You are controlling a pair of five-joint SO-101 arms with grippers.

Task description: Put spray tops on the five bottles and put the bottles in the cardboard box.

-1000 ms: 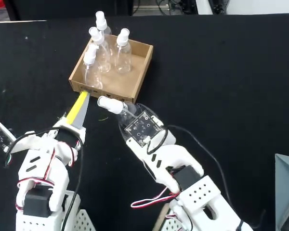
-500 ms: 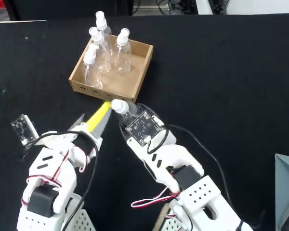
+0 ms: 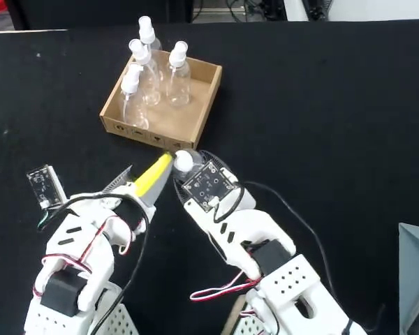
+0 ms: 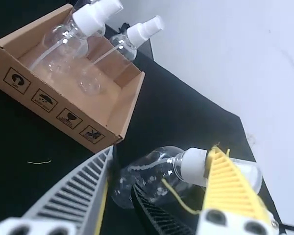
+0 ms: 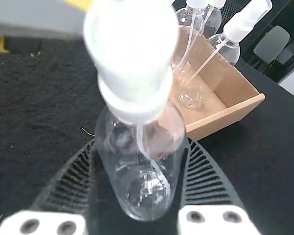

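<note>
Right gripper (image 5: pixel 139 166) is clamped on the body of a clear bottle (image 5: pixel 137 186), one finger on each side, so that's a solid grip. The bottle has its white spray top (image 5: pixel 130 44) on and is held tilted, with the top pointing up and towards the left gripper. It sits just off the box's near wall, by the near right corner.

Left gripper (image 4: pixel 161 149) is wide open. In the left wrist view we see the bottle's neck and spray top between the grey finger and the yellow finger (image 4: pixel 225 191). The top is right up against the yellow one, but we can't tell if they actually touch.

The box sits on the black table (image 3: pixel 321 105), towards the far edge and left of the middle. We count four bottles (image 3: pixel 178 73) standing upright in it, each with a white spray top. They're bunched along the box's left and far sides: one by the near left corner, one at the far corner, two in between.
</note>
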